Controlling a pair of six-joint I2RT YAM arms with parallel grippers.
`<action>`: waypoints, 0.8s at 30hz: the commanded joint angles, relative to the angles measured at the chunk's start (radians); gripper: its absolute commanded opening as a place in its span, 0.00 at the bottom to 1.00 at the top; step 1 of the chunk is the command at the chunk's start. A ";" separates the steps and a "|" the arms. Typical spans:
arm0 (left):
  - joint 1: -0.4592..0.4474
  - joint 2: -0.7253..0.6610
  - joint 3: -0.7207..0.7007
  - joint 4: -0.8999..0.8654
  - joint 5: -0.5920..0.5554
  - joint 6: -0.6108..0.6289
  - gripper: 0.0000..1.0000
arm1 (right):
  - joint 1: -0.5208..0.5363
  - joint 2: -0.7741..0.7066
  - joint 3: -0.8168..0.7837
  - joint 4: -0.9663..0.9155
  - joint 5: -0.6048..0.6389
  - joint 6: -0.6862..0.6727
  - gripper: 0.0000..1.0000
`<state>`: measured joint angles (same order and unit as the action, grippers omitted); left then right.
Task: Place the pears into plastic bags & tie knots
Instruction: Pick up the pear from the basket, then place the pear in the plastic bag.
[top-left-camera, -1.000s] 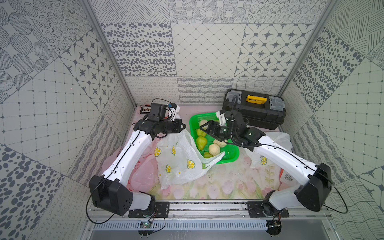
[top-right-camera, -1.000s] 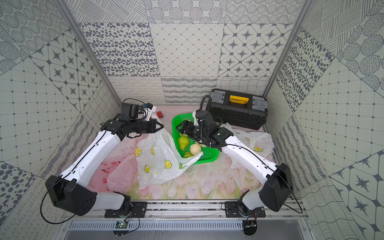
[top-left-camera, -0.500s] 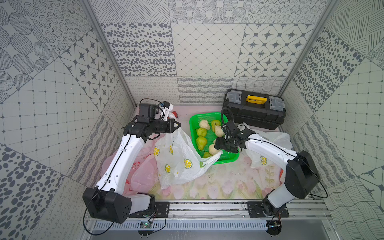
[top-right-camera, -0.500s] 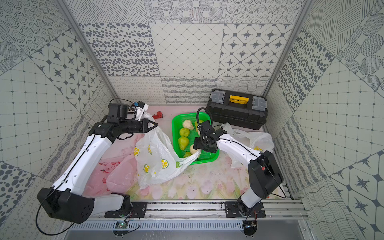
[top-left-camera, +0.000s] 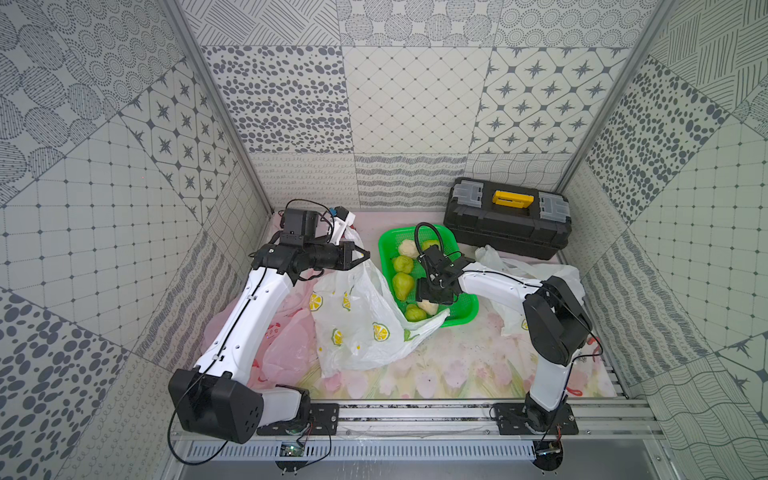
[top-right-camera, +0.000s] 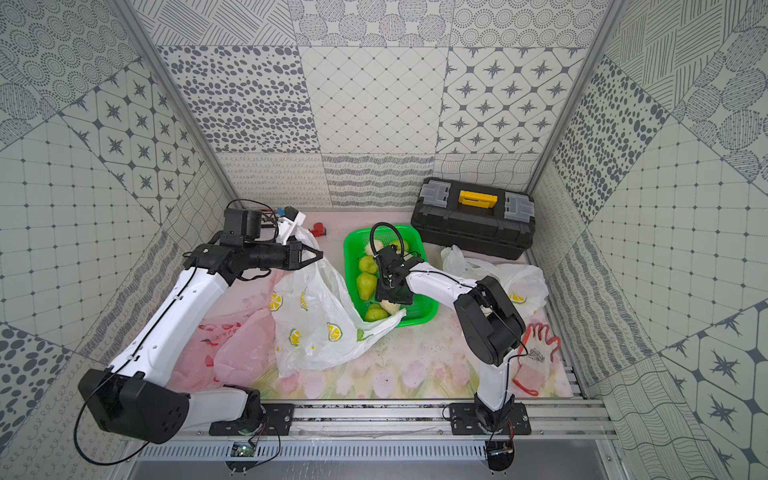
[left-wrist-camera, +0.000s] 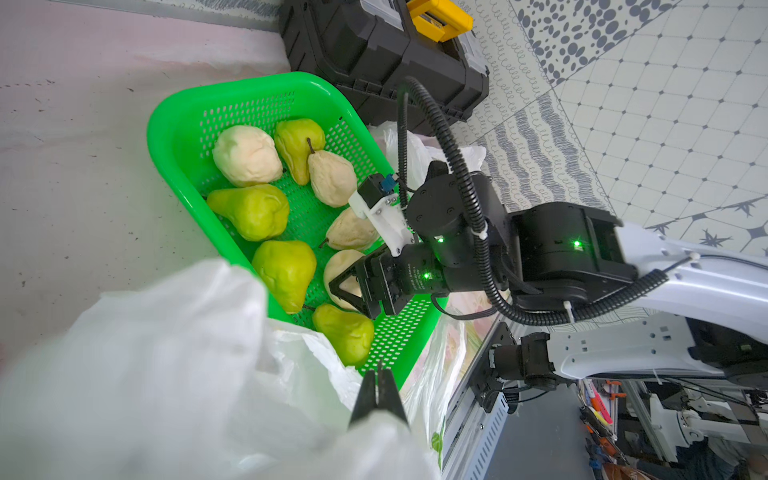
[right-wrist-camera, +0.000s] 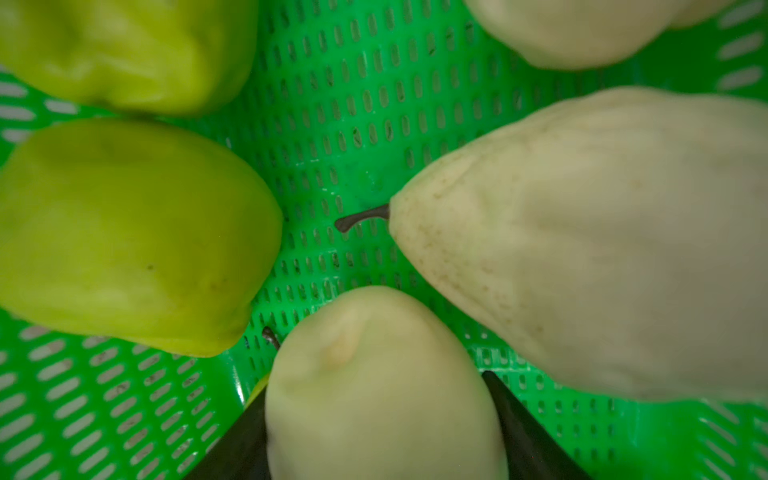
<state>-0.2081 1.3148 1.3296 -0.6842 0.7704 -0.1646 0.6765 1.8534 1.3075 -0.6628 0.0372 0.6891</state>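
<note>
The left gripper (top-left-camera: 365, 254) is pressed together on the top edge of the lemon-print bag (top-left-camera: 361, 328), holding it up beside the green basket (top-left-camera: 467, 309); the film hangs from that pinch down to a loose lip that drapes over the basket's near rim. The right gripper (right-wrist-camera: 374, 386) is down in the near end of the basket, its fingers (right-wrist-camera: 519, 424) closed against both flanks of a cream pear (left-wrist-camera: 340, 266) that sits low among the fruit. The other pears (left-wrist-camera: 253, 210) crowd it; a green one lies just beside it toward the bag-covered rim, and a wide stretch of mesh floor shows between neighbours in the right wrist view. The black toolbox (top-left-camera: 507, 224) stands just beside the basket's far corner; a pink bag (top-left-camera: 286, 345) lies flat under the left arm; another white bag (top-right-camera: 528, 278) lies crumpled behind the right arm. The floral mat (top-left-camera: 436, 374) shows open between the hanging bag and the front rail (top-left-camera: 415, 411).
</note>
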 joint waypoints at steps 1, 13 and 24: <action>-0.008 0.016 0.024 -0.024 0.019 0.031 0.00 | -0.007 -0.109 0.019 -0.012 0.045 -0.039 0.55; -0.070 0.080 0.088 -0.045 -0.043 0.007 0.00 | 0.012 -0.408 0.009 0.187 -0.368 0.093 0.51; -0.089 0.058 0.104 -0.038 -0.002 -0.003 0.00 | 0.139 -0.033 0.064 0.586 -0.543 0.390 0.50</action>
<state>-0.2909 1.3823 1.4193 -0.7204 0.7486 -0.1673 0.8093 1.7634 1.3296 -0.1909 -0.4606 0.9890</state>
